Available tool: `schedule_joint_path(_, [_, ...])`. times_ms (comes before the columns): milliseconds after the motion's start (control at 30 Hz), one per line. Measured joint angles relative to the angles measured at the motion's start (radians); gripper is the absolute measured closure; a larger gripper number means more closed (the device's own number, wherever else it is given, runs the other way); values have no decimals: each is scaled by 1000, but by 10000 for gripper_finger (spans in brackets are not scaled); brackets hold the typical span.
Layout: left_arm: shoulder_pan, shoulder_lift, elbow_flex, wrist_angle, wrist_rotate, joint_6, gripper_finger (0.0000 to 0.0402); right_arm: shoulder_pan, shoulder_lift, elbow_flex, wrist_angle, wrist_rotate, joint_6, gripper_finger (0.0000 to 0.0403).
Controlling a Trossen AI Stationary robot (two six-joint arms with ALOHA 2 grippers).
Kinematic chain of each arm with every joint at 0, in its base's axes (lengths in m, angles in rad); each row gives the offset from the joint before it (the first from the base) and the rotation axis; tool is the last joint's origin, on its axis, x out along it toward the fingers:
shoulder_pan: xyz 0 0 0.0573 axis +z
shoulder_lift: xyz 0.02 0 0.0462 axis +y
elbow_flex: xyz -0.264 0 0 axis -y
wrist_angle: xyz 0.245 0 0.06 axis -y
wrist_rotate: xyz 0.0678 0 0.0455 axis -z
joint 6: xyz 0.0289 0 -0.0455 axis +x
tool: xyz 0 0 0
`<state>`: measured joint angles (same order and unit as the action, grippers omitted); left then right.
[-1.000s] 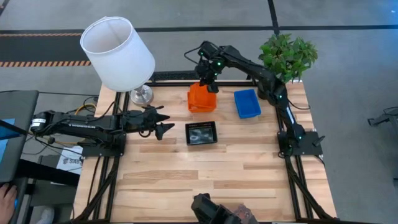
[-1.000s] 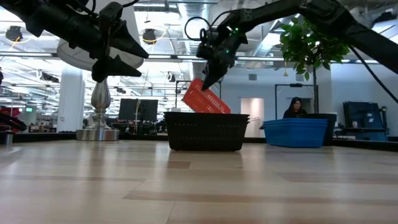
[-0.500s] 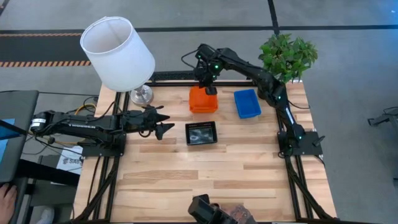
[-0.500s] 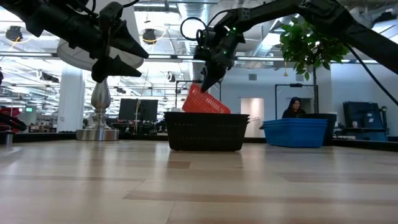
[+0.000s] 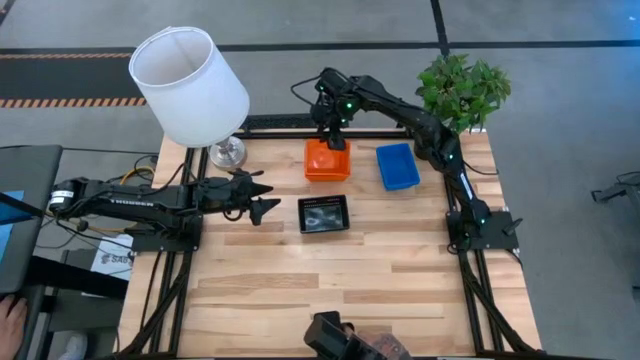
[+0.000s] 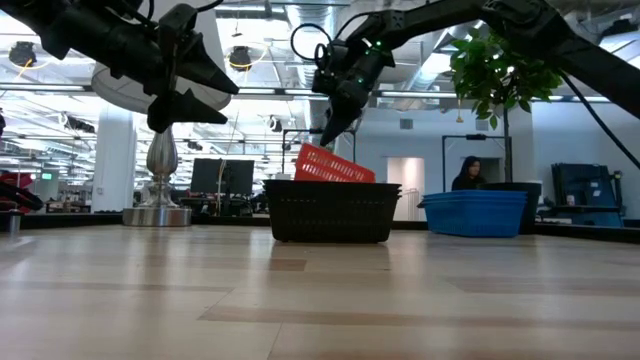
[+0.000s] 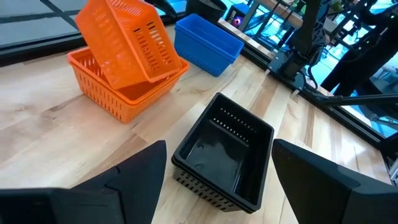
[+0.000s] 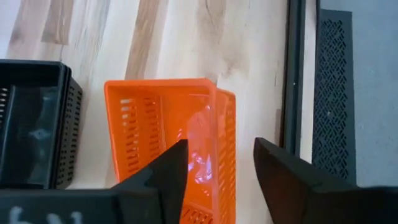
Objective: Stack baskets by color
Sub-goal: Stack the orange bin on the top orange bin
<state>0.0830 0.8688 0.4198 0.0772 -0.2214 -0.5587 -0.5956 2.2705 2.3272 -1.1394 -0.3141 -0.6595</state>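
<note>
An orange basket (image 7: 124, 37) lies tilted in a second orange basket (image 7: 106, 93) at the table's far middle; one corner is down inside and one end props on the lower rim. My right gripper (image 8: 217, 165) hovers open just above it (image 6: 328, 130), touching nothing. A blue basket (image 5: 397, 166) stands to the right of the orange ones. A black basket stack (image 5: 323, 214) sits nearer the table's middle. My left gripper (image 5: 268, 197) waits open, left of the black stack and above the table.
A white-shaded lamp (image 5: 190, 85) stands at the far left corner and a potted plant (image 5: 462, 90) at the far right corner. A dark object (image 5: 340, 340) sits at the near edge. Bare wood (image 5: 330, 280) spreads across the near half. A person (image 6: 470, 172) sits in the room behind.
My right gripper has opened and let go of the upper orange basket. That basket hung steeply tilted from the fingers above the lower one; it has dropped and now lies flatter, still tilted, in the lower orange basket. The gripper stayed above it.
</note>
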Motion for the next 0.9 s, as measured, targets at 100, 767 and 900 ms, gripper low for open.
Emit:
schedule_joint_path(100, [0, 0, 0, -6, 0, 4, 123, -1, -2, 0, -29, 1, 5, 188])
schedule_joint_path(767, [0, 0, 0, -19, 1, 4, 123, -14, 9, -83, 16, 41, 5, 198])
schedule_joint_path(900, [0, 0, 0, -19, 0, 5, 123, -14, 10, -141, 65, 59, 7, 200])
